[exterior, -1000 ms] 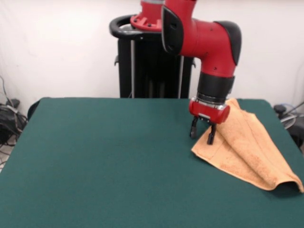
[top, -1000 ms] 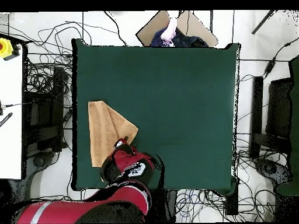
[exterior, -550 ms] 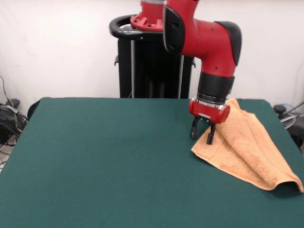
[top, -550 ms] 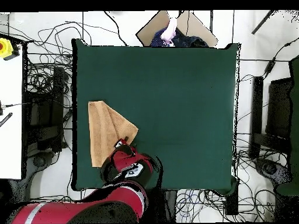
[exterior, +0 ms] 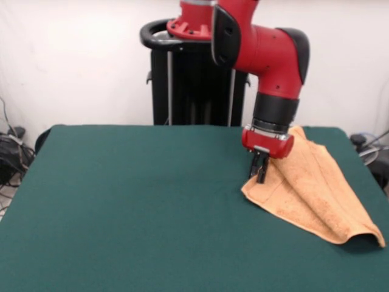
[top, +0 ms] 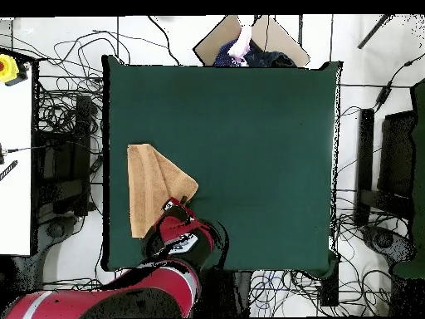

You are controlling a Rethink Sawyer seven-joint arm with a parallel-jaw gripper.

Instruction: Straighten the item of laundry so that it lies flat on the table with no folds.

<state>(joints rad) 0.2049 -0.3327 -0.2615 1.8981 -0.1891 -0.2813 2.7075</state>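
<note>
— The towel [exterior: 310, 191] sits on the far right side of the desk [exterior: 134, 207] as I look across it, folded over into a rough triangle with a raised crease running through it. It's terry, so I'd guess light and floppy, nothing stiff about it, and it should drag a bit on that felt top instead of sliding.

— And the hand [exterior: 260, 170]?

— Down at the towel's near-left corner, fingers drawn together. From here they look pinched on the edge of the cloth, right where the fold comes to a point.

— Good place to take it?

— I'd say so. A corner or a hem is the only sensible grip on something that limp; grab the middle and it just bunches. Pulling that top layer away from the crease ought to open it.

— Which way does it lie?

— From above, the towel [top: 153, 187] runs lengthwise along the desk's [top: 266, 149] left edge, straight side to the outside, the folded point aimed inward toward the hand [top: 176, 205].
</note>
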